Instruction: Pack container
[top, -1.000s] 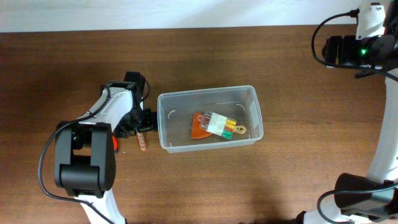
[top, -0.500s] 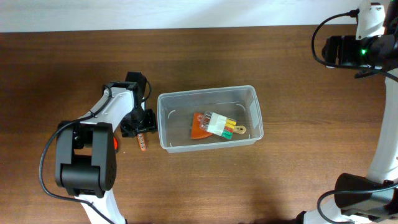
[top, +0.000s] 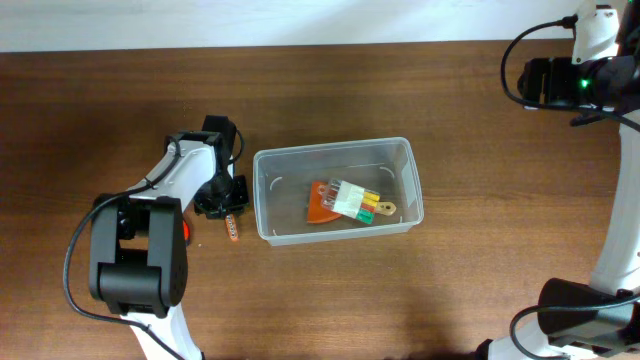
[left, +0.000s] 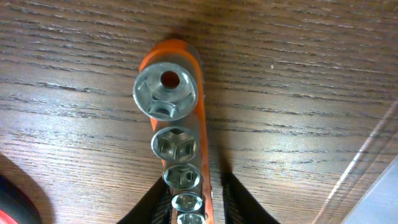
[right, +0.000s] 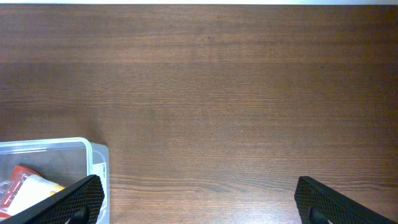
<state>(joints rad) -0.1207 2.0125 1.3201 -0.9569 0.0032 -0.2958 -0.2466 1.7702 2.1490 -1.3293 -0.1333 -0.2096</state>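
Observation:
The clear plastic container (top: 335, 148) stands mid-table. Inside it lies an orange tool under a clear pack with a white label and yellow and green pieces (top: 345, 202). Left of the tub an orange socket rail (top: 230, 228) lies on the wood. The left wrist view shows several chrome sockets in a row on that rail (left: 177, 143). My left gripper (left: 194, 200) straddles the rail's middle, its fingers pressed in close on both sides. The tub's wall (left: 373, 180) runs along that view's right edge. My right gripper (right: 198, 199) hangs wide open over bare wood at the far right, holding nothing.
A red and black round object (top: 185, 230) lies by the left arm, just left of the rail, and shows as a red edge (left: 9, 205) in the left wrist view. The tub's corner (right: 93, 155) shows at the lower left of the right wrist view.
The left gripper's fingers have closed in on the socket rail, which has shifted slightly. The right arm has not moved.

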